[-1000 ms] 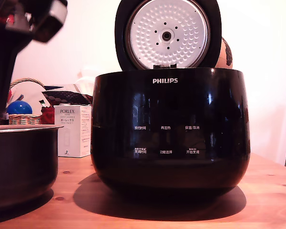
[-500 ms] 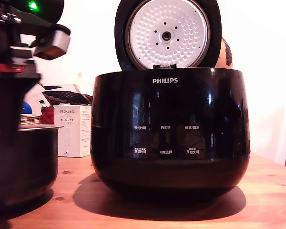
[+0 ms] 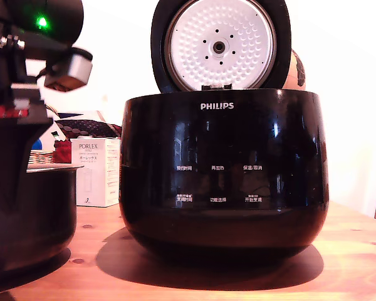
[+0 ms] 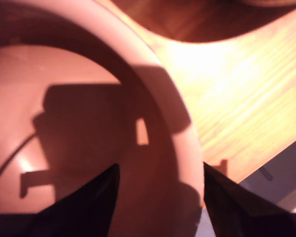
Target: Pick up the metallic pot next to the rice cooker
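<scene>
rice cooker (image 3: 224,166): big glossy black PHILIPS unit on the wooden table (image 3: 351,251), lid up, dimpled silver inner plate (image 3: 219,44) showing; landmark for everything below.
metallic pot (image 3: 31,213): just beside the cooker on the exterior view's left, partly cut off by the frame edge, upright on the table, thin rim level. Wrist view looks pinkish, washed out.
arm: dark body with a green light sits above the pot, on the side away from the cooker.
gripper (image 4: 160,197): fingers parted, one (image 4: 96,197) inside the pot, the other (image 4: 237,202) outside, rim wall (image 4: 185,148) between them; nothing clamped yet, judging from the gap.
white box (image 3: 97,170): behind the pot, near the cooker, not in the way.
risk: thin curved wall, so a shallow bite may slip; one-sided rim hold could tilt the pot; a swing could knock it into the cooker.
</scene>
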Robot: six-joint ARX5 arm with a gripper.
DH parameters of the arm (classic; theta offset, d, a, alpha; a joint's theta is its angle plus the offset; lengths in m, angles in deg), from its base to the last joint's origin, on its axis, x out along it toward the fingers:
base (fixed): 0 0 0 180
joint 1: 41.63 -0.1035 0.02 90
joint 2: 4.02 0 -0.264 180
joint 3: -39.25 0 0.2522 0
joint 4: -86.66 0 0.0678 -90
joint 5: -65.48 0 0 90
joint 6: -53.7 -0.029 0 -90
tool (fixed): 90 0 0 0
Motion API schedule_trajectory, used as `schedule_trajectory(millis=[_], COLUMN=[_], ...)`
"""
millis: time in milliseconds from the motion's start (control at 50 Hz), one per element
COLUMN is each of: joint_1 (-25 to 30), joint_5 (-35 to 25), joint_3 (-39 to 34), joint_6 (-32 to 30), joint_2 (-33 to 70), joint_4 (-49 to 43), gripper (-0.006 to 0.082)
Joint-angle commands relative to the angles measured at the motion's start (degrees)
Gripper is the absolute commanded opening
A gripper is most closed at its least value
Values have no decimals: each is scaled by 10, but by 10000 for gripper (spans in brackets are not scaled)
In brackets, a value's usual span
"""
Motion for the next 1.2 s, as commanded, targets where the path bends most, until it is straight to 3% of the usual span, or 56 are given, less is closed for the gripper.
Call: schedule_trajectory(millis=[0,200,220,280,700,1180], joint_1=[3,10,10,10,24,37], joint_5=[-1,-8,-24,-34,-19,38], joint_3=[-8,-8,-8,-8,0,79], joint_6=[2,1,-3,-6,-18,-33], joint_2=[3,3,3,3,2,1], joint_4=[4,4,4,4,-10,-73], gripper=[384,120,37,-28,-24,-24])
